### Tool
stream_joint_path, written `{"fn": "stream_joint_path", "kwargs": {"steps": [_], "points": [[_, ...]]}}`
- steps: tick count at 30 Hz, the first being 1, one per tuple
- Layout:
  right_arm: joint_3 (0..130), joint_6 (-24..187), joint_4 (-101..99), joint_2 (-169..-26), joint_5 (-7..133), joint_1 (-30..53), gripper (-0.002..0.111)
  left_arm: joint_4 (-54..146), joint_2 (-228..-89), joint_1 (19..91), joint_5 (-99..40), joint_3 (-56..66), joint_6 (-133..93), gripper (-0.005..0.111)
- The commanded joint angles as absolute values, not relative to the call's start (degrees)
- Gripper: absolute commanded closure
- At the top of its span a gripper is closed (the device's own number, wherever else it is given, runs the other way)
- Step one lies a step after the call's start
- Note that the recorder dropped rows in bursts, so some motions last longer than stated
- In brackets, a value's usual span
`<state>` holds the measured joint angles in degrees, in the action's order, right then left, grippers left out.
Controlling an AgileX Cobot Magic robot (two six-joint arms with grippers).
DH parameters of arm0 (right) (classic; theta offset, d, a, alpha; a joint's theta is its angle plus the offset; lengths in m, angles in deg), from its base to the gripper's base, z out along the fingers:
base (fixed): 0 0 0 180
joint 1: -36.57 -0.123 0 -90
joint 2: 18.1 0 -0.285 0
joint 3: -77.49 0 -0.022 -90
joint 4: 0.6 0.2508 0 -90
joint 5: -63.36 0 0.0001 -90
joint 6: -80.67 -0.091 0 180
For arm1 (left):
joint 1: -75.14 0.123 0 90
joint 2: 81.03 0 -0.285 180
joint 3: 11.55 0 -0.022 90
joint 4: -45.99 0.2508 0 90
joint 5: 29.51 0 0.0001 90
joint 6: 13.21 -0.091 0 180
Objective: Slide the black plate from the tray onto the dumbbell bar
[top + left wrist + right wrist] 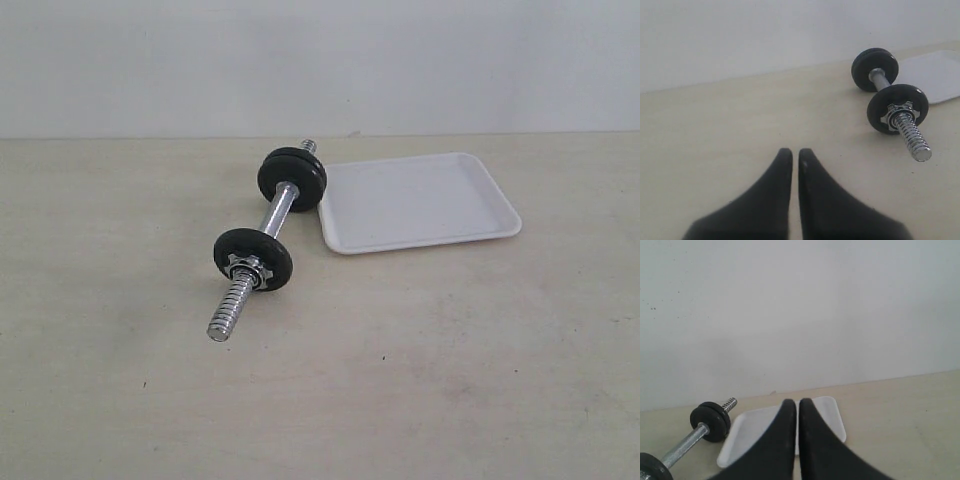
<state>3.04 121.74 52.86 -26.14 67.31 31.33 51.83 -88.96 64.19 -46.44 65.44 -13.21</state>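
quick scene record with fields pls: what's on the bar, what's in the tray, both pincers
dumbbell bar: chrome, lying on the table beside the tray
near plate: black, on the bar, silver collar nut outside it
far plates: black, look like two together at the bar's other end
tray: white, no plate in it
left pincer: shut, holding nothing
right pincer: shut, holding nothing
task state: plates appear to be on the bar already
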Motion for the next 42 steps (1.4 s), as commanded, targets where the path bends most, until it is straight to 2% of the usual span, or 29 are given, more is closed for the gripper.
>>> {"fn": "stream_joint_path", "kwargs": {"steps": [1, 4, 8, 10, 17, 27, 42], "points": [[3.0, 120.8, 51.1, -25.9, 66.8, 31.4, 0.108, 52.2, -88.8, 64.2, -46.9, 65.7, -12.4, 0.102], [3.0, 107.8, 29.4, -25.9, 69.6, 31.4, 0.108, 52.8, -88.8, 64.2, -46.9, 65.7, -12.4, 0.102], [2.9, 65.7, -6.0, -25.9, 71.7, 31.4, 0.108, 53.5, -88.8, 65.0, -46.9, 65.7, -11.9, 0.102], [2.9, 60.1, -11.8, -25.9, 71.6, 31.4, 0.108, 53.5, -88.8, 67.3, -46.9, 65.7, -9.7, 0.102], [0.3, 68.1, -4.8, -25.9, 69.5, 31.4, 0.108, 53.5, -88.8, 77.5, -46.9, 65.7, -3.0, 0.102], [0.3, 75.0, -5.9, -25.9, 82.3, 31.4, 0.108, 53.5, -88.8, 76.2, -46.9, 65.7, -3.1, 0.102], [0.3, 79.1, -6.4, -25.9, 82.9, 31.4, 0.108, 53.5, -88.8, 77.9, -46.9, 65.7, -3.2, 0.102]]}}
